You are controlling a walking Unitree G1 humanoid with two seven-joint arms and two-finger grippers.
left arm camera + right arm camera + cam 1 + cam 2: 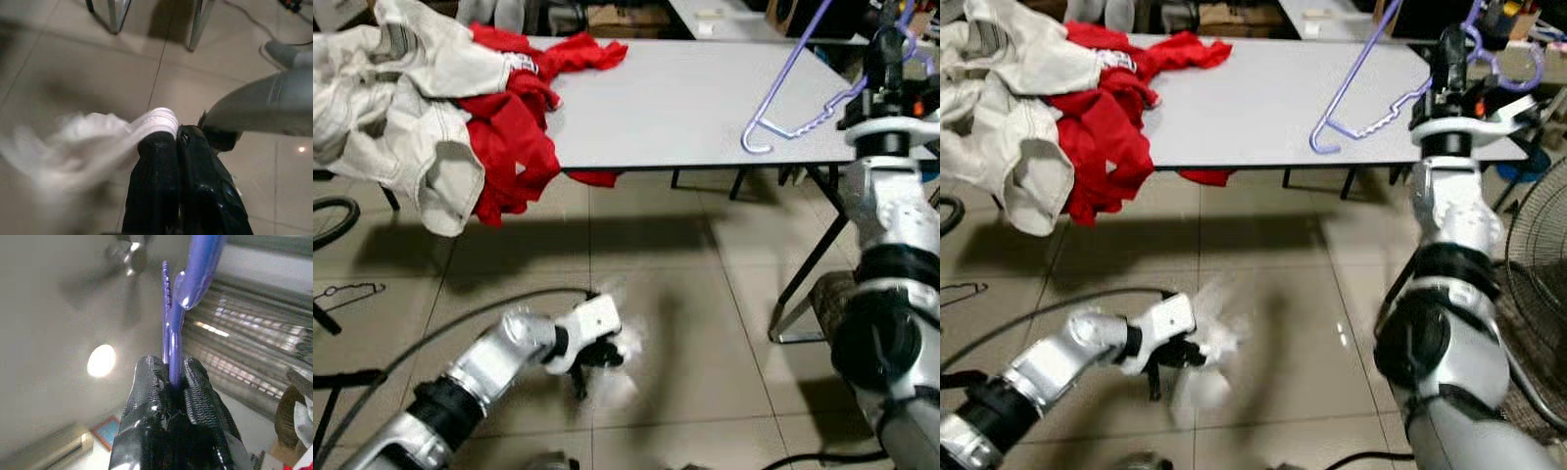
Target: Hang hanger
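My right gripper (1447,44) is raised at the right, beyond the table's near edge, and is shut on a purple plastic hanger (1356,67). The hanger slants down over the grey table (685,98), with its corner well above the tabletop. In the right wrist view the two fingers (195,382) pinch the hanger's thin purple bar (175,347). My left gripper (592,367) hangs low over the tiled floor and is shut on a blurred white cloth (1209,352). In the left wrist view the cloth (98,142) trails from the fingertips (159,142).
A red garment (514,127) and a cream garment (401,88) lie heaped on the table's left end and hang over its edge. Black table legs (803,274) stand at the right. A fan (1538,255) is at far right. A black cable (460,318) curves over the floor.
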